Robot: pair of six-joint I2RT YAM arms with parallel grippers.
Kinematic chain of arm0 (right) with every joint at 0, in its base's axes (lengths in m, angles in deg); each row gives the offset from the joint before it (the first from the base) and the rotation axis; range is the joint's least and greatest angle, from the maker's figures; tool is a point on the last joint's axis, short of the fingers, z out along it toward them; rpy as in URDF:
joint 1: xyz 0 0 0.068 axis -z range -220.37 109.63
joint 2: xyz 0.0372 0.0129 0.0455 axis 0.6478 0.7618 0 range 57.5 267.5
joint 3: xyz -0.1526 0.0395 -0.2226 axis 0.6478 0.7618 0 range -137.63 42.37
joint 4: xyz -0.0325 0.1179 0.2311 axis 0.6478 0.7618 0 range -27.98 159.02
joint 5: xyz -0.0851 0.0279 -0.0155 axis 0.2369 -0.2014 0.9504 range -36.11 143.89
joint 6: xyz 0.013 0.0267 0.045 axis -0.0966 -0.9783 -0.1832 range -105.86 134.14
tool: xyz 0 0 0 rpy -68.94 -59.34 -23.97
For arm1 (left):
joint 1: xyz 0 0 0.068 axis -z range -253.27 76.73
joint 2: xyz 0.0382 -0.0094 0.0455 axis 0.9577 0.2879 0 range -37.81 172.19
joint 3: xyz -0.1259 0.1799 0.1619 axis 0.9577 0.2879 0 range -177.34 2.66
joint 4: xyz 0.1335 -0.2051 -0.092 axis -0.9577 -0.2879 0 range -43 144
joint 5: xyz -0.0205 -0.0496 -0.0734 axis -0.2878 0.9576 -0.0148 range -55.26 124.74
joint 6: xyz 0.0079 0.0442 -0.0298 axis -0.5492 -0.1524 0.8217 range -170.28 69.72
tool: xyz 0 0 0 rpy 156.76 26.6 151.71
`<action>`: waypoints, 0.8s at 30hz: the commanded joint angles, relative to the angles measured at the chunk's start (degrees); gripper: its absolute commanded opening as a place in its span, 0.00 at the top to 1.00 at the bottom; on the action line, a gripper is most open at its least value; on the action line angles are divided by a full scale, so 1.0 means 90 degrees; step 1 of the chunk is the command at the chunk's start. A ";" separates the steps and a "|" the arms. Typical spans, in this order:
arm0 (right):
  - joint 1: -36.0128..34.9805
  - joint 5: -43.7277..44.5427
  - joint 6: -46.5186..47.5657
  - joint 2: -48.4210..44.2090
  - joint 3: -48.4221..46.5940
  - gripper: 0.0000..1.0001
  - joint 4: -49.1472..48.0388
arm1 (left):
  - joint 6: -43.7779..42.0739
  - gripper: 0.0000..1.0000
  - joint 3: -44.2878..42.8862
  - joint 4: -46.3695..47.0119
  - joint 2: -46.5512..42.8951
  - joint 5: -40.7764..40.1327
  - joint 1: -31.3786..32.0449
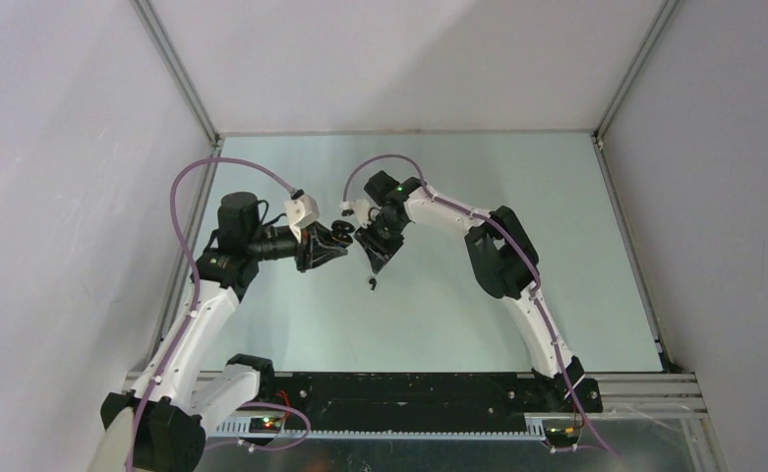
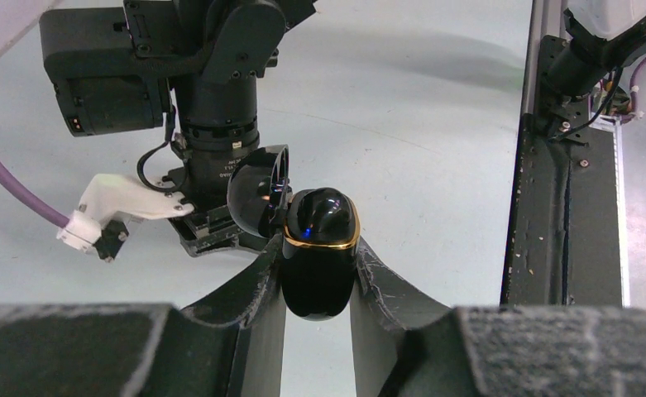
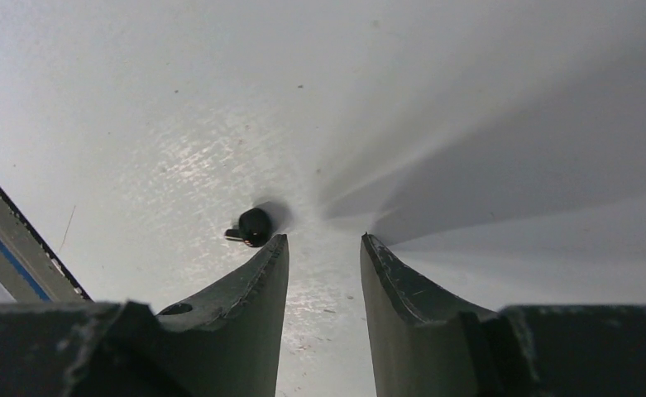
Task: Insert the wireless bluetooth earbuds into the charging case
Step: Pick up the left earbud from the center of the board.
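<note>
The table point(image 1: 557, 246) is a pale grey-green sheet with a soft sheen, boxed in by plain white walls point(image 1: 399, 59) and aluminium frame posts point(image 1: 178, 69) (a black rail point(image 1: 409, 388) runs along the near edge). Above its middle the left gripper point(image 2: 319, 285) clamps the charging case point(image 2: 320, 227) between both fingers. The case is glossy black and gold-rimmed, and its lid point(image 2: 257, 194) is hinged open toward the right arm. The right gripper point(image 3: 323, 241) hangs near it, jaws apart with nothing between them. One black earbud point(image 3: 253, 226) lies on the table, apart from the case; in the wrist view it sits just beside one right fingertip. Whether any earbud sits inside the case cannot be told.
</note>
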 commanded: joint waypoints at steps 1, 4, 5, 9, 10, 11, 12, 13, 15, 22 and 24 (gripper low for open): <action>-0.0120 -0.0460 0.0286 0.0143 -0.0313 0.57 0.0326 | 0.0014 1.00 0.0010 0.0149 -0.0109 0.0188 -0.0049; -0.0114 -0.0800 0.0180 0.0222 -0.0460 0.57 0.0464 | 0.0009 1.00 0.0017 0.0153 -0.0115 0.0183 -0.0046; -0.0110 -0.0938 0.0094 0.0258 -0.0495 0.57 0.0473 | 0.0005 1.00 0.0022 0.0148 -0.0123 0.0179 -0.0044; -0.0153 -0.1101 -0.0054 0.0364 -0.0499 0.57 0.0447 | 0.0008 1.00 0.0032 0.0138 -0.0145 0.0187 -0.0050; -0.0174 -0.1070 -0.0040 0.0388 -0.0500 0.57 0.0442 | 0.0011 1.00 0.0029 0.0137 -0.0145 0.0192 -0.0051; -0.0184 -0.0962 -0.0026 0.0394 -0.0496 0.57 0.0440 | 0.0008 1.00 0.0028 0.0132 -0.0155 0.0193 -0.0044; -0.0216 -0.0908 0.0050 0.0398 -0.0483 0.58 0.0456 | 0.0006 1.00 0.0028 0.0139 -0.0159 0.0200 -0.0043; -0.0230 -0.0799 0.0097 0.0404 -0.0462 0.58 0.0493 | -0.0001 1.00 0.0028 0.0130 -0.0163 0.0205 -0.0047; -0.0257 -0.0663 0.0226 0.0379 -0.0424 0.58 0.0568 | -0.0017 1.00 0.0027 0.0119 -0.0159 0.0205 -0.0053; -0.0309 -0.0632 0.0397 0.0265 -0.0251 0.59 0.0578 | -0.0031 1.00 0.0038 0.0138 -0.0144 0.0204 -0.0051; -0.0338 -0.0648 0.0393 0.0264 -0.0219 0.59 0.0543 | -0.0030 1.00 0.0037 0.0128 -0.0150 0.0205 -0.0050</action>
